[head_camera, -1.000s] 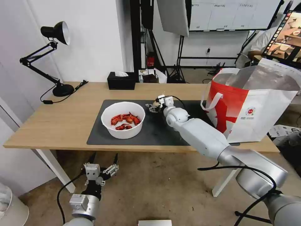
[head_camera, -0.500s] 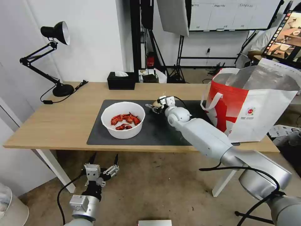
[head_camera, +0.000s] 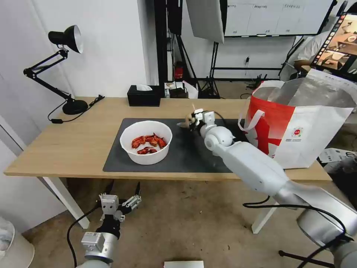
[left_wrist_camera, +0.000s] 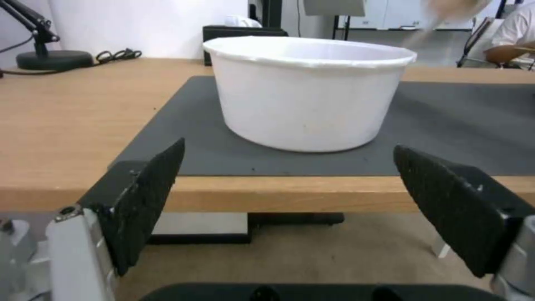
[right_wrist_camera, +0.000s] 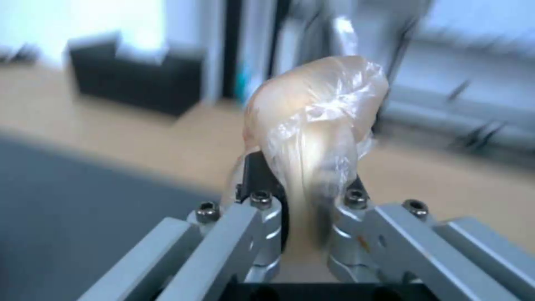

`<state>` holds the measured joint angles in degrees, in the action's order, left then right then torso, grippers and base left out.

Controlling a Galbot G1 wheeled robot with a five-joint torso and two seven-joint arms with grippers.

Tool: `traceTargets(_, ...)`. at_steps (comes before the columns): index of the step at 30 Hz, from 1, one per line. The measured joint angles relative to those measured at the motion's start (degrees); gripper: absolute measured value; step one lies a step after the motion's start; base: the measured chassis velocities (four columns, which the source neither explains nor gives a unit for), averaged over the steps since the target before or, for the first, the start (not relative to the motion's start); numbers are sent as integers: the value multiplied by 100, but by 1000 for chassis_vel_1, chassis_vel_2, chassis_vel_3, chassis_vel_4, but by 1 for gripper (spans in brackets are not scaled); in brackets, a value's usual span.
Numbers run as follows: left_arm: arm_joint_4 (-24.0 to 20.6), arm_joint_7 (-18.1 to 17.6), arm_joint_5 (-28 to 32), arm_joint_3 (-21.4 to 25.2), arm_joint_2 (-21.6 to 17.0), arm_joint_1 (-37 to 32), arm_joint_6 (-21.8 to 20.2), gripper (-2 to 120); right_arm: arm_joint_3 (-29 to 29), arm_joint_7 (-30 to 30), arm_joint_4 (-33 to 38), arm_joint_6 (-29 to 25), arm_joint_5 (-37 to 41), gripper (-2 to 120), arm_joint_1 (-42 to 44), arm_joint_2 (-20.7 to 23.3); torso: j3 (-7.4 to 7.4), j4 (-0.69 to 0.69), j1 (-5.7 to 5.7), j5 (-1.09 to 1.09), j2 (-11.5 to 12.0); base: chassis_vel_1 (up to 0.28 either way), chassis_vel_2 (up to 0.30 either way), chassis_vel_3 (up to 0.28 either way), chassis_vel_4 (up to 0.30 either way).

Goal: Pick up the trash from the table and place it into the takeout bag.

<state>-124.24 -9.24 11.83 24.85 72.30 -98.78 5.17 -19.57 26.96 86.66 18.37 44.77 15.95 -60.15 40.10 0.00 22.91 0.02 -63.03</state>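
both right jaws (right_wrist_camera: 304, 188) around wrapped ball (right_wrist_camera: 317, 121)

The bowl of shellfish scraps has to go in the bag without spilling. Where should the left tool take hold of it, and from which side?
Best guess: pinch the rim of the white bowl on its near side, coming down from above with one finger inside the wall. It stands upright and open on the mat, scraps low inside. Its body is far wider than the left tool opens.
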Motion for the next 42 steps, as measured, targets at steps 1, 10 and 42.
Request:
traceTargets(1,-18,-1,-5,-8,1,-9,0,100,115,164,300,-5,-121,6,83,176,0,-1,0,-2,0,0,0,0,0)
traceTargets(10,-102,-1,-67,-113,3,-29,0,100,1015,1323,1729,474,-256,6,369,1283,0,-1,0,0,0,0,0,0,0)
traceTargets(42,-92,19,-114,-229,-6,4,-25,100,1472,2460,1642,1507,1332,68,235,2093,1,1,0,-2,1,0,0,0,0)
